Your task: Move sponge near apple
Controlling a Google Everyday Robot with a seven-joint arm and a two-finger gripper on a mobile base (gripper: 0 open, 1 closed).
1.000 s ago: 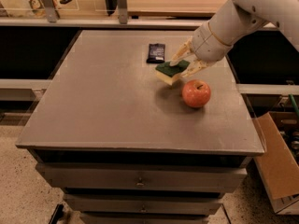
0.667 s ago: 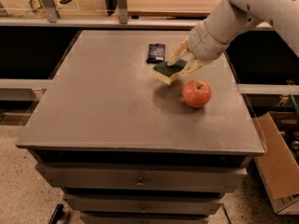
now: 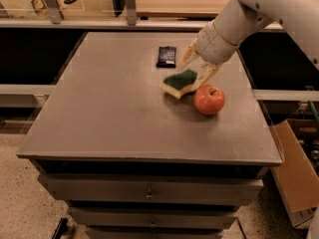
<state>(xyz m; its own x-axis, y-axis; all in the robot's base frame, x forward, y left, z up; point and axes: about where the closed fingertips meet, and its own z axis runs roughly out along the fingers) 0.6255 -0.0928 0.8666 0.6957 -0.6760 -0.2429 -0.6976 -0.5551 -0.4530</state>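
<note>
Nearest the camera, the front of the cabinet shows its drawers (image 3: pixel 149 193), and a cardboard box (image 3: pixel 294 173) stands on the floor at its right. Above the drawers lies the grey tabletop (image 3: pixel 109 113). On its right half, about midway between front and back, sits the apple (image 3: pixel 209 99), red-orange, upright, with its stem pointing up. Just beside it on the left, and a little farther back, is the sponge (image 3: pixel 180 82), green top up and pale yellow foam facing the camera. Its right end reaches close to the apple, but whether the two touch cannot be told. The tool (image 3: pixel 191 75) comes down from the upper right on the white arm (image 3: pixel 239 21) and is open at the sponge's far end. One pale finger (image 3: pixel 188 57) stands behind the sponge and the other is at its right end, just above the apple. Farther back, a flat black packet (image 3: pixel 166 56) lies on the tabletop, left of the tool and apart from the sponge.
</note>
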